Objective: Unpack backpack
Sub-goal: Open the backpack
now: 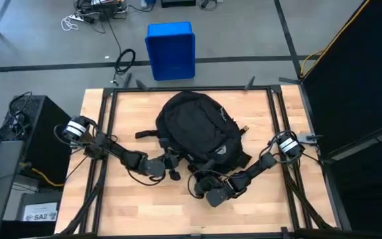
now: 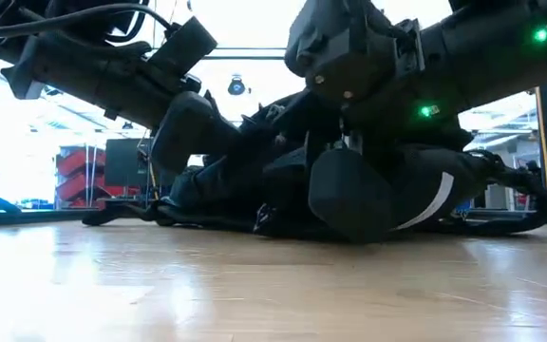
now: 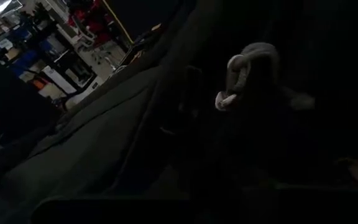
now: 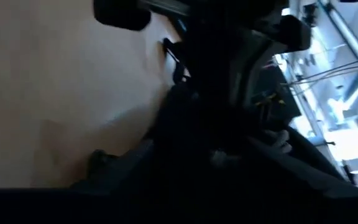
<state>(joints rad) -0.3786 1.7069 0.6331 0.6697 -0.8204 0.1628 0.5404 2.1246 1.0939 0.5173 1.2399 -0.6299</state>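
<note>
Item 1, the backpack [image 1: 194, 129]: black soft fabric, lying flat near the middle of my counter [image 1: 111, 206], rounded end toward the far edge, strap end toward the near edge. A strap [image 1: 146, 134] sticks out on its left side. In the low view a white stripe [image 2: 435, 201] shows on the side pocket nearest the camera.

Item 2, my left tool [image 1: 171, 162]: low over the counter at the backpack's near-left corner, the arm reaching in from the left rail. My left wrist view is filled with dark fabric and a pale looped cord [image 3: 244, 71] close ahead. I cannot tell whether this tool's fingers are apart or together.

Item 3, my right tool [image 1: 207, 180]: at the backpack's near edge, just right of the left tool, the arm reaching in from the right rail. My right wrist view shows bare counter on one side and dark fabric on the other. I cannot tell the state of its fingers either.

Item 4, open room: bare wood lies along the near edge in front of both tools, in the far-left corner and in the far-right corner. The 2 tools sit near each other, with little room between them.

Item 5, beyond the counter: a blue bin [image 1: 171, 50] stands on the floor past the far edge, with a coil of black cable [image 1: 126, 61] beside it.
</note>
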